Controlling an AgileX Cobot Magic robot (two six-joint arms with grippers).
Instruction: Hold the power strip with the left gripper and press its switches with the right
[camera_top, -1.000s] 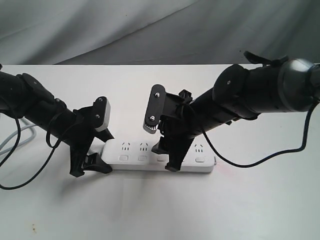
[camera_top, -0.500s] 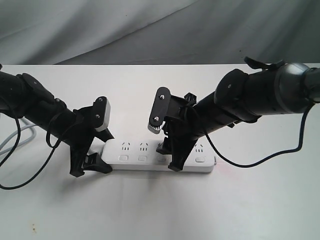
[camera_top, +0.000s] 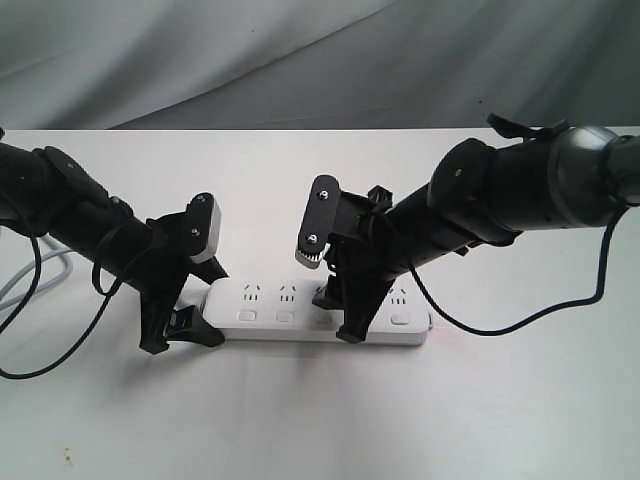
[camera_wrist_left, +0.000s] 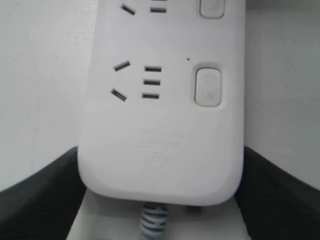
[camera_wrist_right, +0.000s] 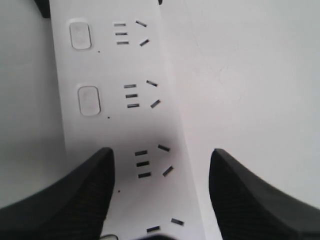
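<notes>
**Outside view:** The power strip (camera_top: 265, 303) lies flat on the white table (camera_top: 320, 420), between my two arms. My left gripper (camera_top: 205, 303) hugs one end from both sides. I think that stops it sliding when I push. My right gripper (camera_top: 325, 297) is partly open and holds nothing. It reaches down at the row of switches (camera_top: 248, 316).

**Left wrist view:** My black fingers (camera_wrist_left: 45, 195) touch both sides of the strip's round end, where the grey cord (camera_wrist_left: 152, 222) comes out. Faint raised marks (camera_wrist_left: 160, 145) sit on the plastic there, but I cannot read them.

**Right wrist view:** One finger (camera_wrist_right: 70, 200) covers the spot where the next switch should be, so I guess it is pressing. The other finger hangs over bare table. I see no words here.
</notes>
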